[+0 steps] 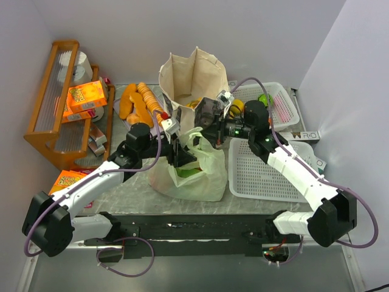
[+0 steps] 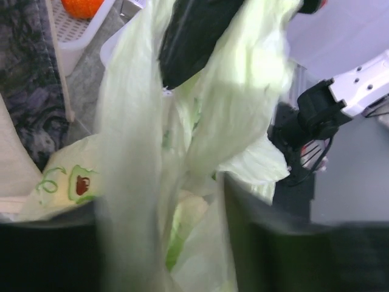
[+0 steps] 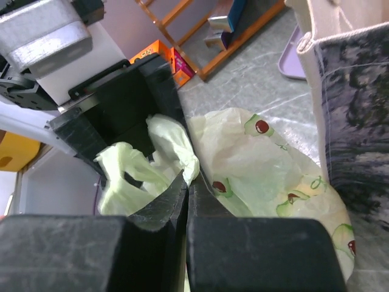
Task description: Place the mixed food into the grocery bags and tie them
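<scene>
**A:** Where is the plastic bag, and what has hold of it?

**B:** We see the pale-green plastic bag [image 1: 194,176] in the middle of the worktop [image 1: 127,194], with something green showing inside. The right jaws are closed tight on a fold of film at its top. The left jaws stand partly apart. Film hangs between them, and as far as we can tell it is not pinched.

**A:** What could go wrong from here?

**B:** We judge that the hold could fail. With only one side gripped, a pull could drag or tip the light bag and spill the food. The thin film could also tear or slip free.

**A:** What stands around it?

**B:** A canvas tote [image 1: 182,76] stands at twelve o'clock, close behind the bag. A white mesh basket [image 1: 261,176] lies just beside it at three o'clock. Bread loaves [image 1: 137,100] lie at eleven, and a wooden rack [image 1: 55,115] stands at ten. We think the tote and basket crowd the right arm's swing.
</scene>
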